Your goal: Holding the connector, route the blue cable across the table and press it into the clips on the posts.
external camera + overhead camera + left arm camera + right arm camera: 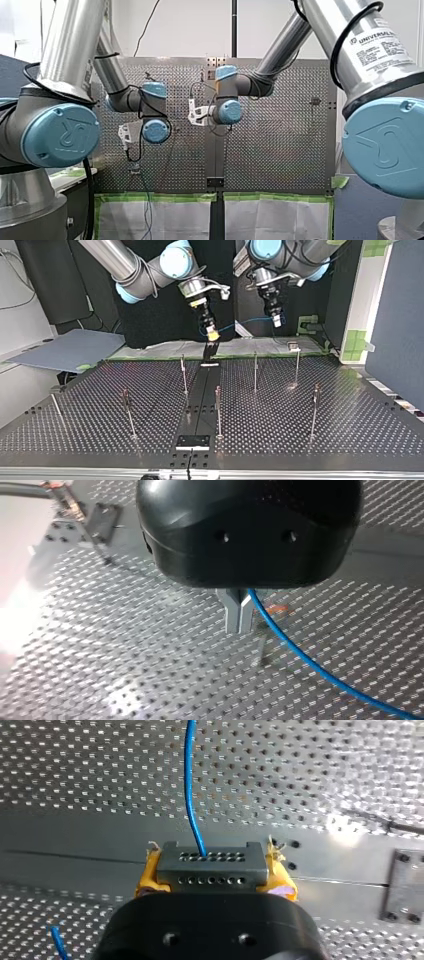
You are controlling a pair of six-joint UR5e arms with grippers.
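In the right wrist view my right gripper point(212, 875) is shut on a grey connector point(211, 856), gripped between yellow pads point(148, 875). The blue cable point(190, 785) leaves the connector and runs ahead over the perforated table. My left gripper point(239, 619) has its metal fingers shut, and the blue cable point(300, 652) comes out beside them and trails away. In the top view my right gripper point(212, 335) and my left gripper point(276, 321) hang above the table's far edge, with the cable point(245, 322) strung between them.
Several thin posts stand on the table point(350, 430), among them one point(183, 375) near the dark centre strip point(200, 400), one point(255, 371) beside it and one point(297, 362) under my left gripper. Nearer posts point(218, 410) point(314, 410) stand toward the camera.
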